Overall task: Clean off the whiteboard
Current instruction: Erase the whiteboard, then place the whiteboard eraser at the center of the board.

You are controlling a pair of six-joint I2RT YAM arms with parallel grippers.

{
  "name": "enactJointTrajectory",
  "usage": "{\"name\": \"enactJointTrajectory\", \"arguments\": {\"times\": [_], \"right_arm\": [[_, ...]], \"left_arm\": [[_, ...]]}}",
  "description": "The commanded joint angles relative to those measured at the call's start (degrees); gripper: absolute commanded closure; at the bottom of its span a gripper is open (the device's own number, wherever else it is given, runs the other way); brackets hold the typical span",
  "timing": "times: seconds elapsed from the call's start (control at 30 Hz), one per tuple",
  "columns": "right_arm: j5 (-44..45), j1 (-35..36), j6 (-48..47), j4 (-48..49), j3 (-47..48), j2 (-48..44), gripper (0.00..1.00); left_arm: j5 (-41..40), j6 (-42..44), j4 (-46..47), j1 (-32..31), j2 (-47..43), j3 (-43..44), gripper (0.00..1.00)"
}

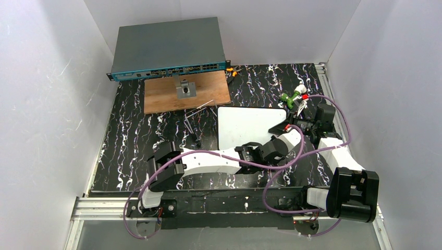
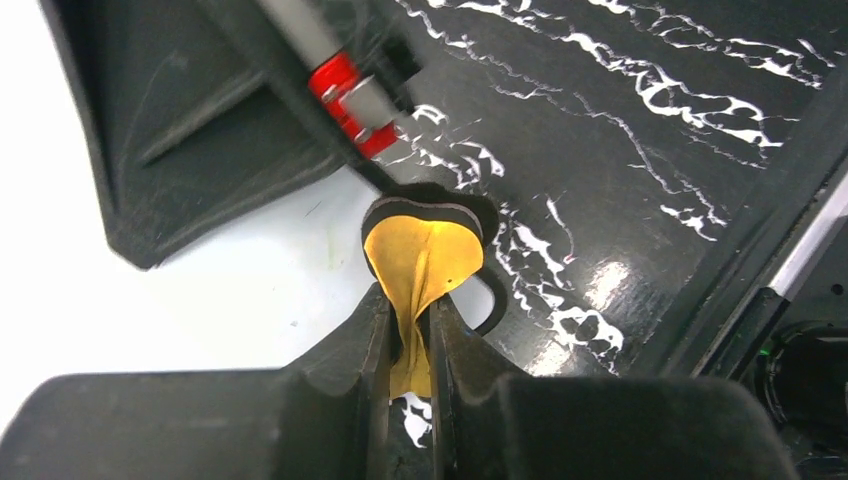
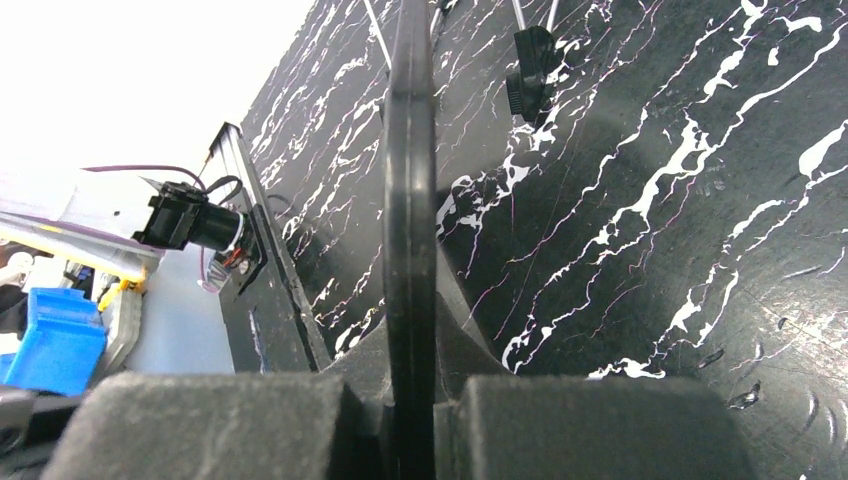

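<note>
Whiteboard point(image 1: 247, 125) right of centre on the counter point(image 1: 135, 135) | right claw point(image 3: 410, 350) clamped on its black rim, probably to steady it | left claw point(image 2: 410, 320) pinching a yellow pad point(image 2: 420, 260) over the board's near right corner (presumably for wiping) | no marks visible from above

White walls point(image 1: 47, 78) enclose a black white-veined tabletop point(image 1: 130, 140); aluminium rail point(image 1: 99, 208) along the near edge.

My left arm point(image 1: 208, 161) is covering the near edge of the whiteboard point(image 1: 250, 125) from above. My left fingers point(image 2: 345, 375) are hiding the yellow cloth's point(image 2: 420, 260) lower end, and the board is running off my left wrist view's left side.
</note>
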Motion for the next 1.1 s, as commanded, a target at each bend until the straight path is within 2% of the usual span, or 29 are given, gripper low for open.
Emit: {"name": "enactJointTrajectory", "arguments": {"times": [0.0, 0.3, 0.57, 0.7, 0.8, 0.9, 1.07], "right_arm": [[-5.46, 0.38, 1.92, 1.71, 1.71, -0.82, 0.99], [-5.48, 0.35, 1.92, 1.62, 1.71, -0.89, 0.99], [-5.44, 0.42, 1.96, 1.53, 1.63, -0.9, 0.99], [-5.42, 0.36, 1.93, 1.53, 1.63, -0.91, 0.99], [-5.3, 0.4, 1.92, 1.53, 1.63, -0.84, 0.99], [-5.2, 0.42, 1.88, 1.45, 1.65, -0.72, 0.99], [-5.05, 0.41, 1.53, 1.17, 1.87, -0.36, 0.99]], "left_arm": [[-6.99, -2.78, -3.97, 3.58, -4.0, -5.32, 1.0], [-11.86, -6.27, -0.08, 11.4, -13.11, -20.42, 1.0], [-10.96, -3.12, 7.63, 20.56, -15.59, -25.42, 1.0], [-6.26, -1.81, 13.54, 22.15, -15.68, -25.18, 1.0], [0.69, -2.09, 16.76, 22.13, -15.72, -24.54, 1.0], [7.57, -3.98, 19.31, 21.11, -16.47, -25.2, 1.0], [12.01, -11.53, 22.22, 17.19, -17.6, -28.15, 1.0]]}}
